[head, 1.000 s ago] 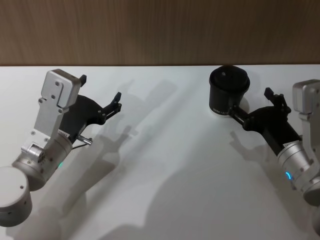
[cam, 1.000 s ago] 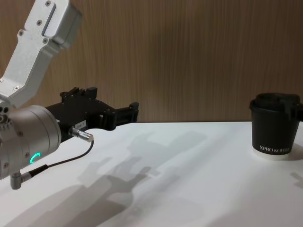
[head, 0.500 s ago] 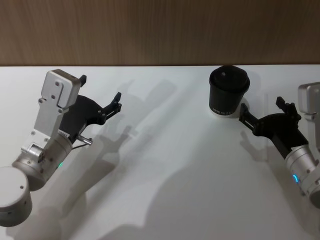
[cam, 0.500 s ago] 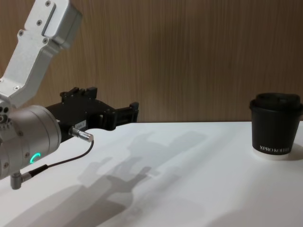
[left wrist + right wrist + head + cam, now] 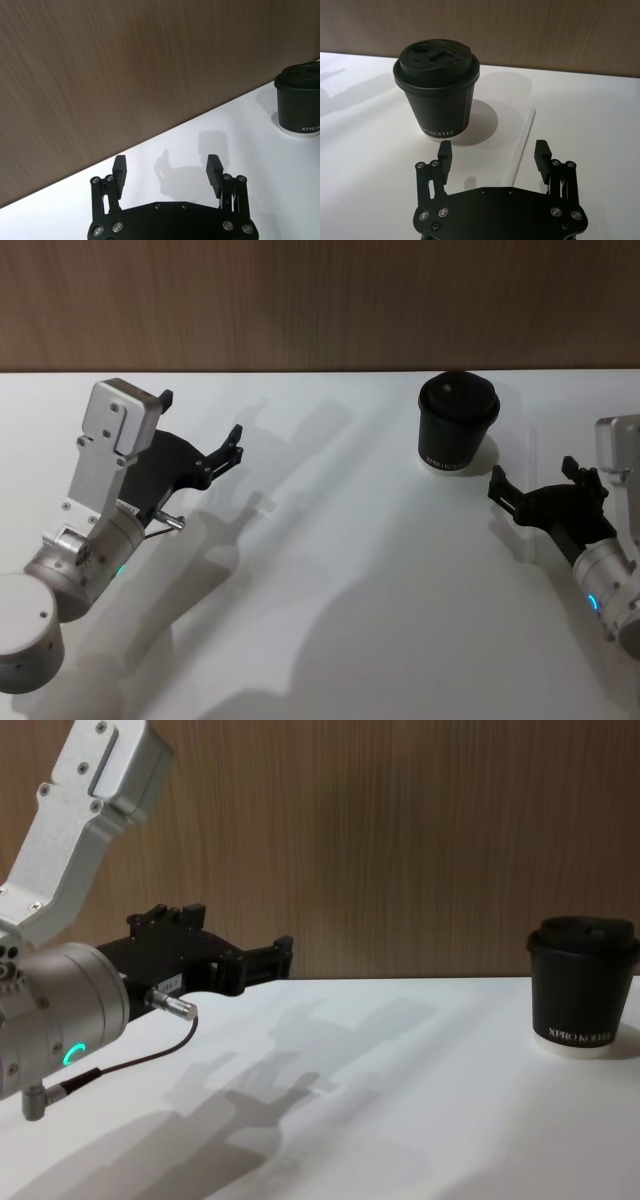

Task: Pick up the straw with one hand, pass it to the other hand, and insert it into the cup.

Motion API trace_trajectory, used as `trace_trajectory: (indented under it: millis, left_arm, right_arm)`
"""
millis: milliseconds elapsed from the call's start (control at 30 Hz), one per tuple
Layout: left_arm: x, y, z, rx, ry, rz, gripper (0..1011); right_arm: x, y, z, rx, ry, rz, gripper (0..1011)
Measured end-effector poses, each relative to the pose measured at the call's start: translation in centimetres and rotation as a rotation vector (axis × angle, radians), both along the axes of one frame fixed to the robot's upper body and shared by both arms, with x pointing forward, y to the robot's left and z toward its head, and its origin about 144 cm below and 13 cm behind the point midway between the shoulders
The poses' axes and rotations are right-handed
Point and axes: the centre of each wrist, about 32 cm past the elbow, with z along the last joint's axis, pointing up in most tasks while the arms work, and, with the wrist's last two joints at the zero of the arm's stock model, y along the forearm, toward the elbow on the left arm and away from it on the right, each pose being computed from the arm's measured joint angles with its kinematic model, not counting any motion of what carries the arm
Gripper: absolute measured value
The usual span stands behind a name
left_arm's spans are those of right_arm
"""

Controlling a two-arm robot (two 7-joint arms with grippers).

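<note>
No step is complete: the straw [image 5: 524,142] lies flat on the table [image 5: 600,115] just beside the cup [image 5: 437,90] (lid fitted), not yet gripped. The right gripper [image 5: 493,150] is poised near the cup, jaws spread, with the straw's near end lined up between them. The left gripper [image 5: 200,418] is held well apart from the cup, jaws spread and empty.

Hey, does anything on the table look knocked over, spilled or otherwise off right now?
Nothing stands out. The cup stands upright with its lid on, the straw lies flat beside it, and no spill shows on the table.
</note>
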Motion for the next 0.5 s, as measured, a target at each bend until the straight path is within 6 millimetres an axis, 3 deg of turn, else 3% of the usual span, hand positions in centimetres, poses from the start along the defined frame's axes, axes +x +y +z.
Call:
trace_trajectory:
  millis: [500]
  left_arm:
    - [0.0, 0.0, 0.0, 0.0, 0.0, 0.0, 1003]
  right_arm:
    - [0.95, -0.38, -0.46, 0.008, 0.066, -0.033, 1001]
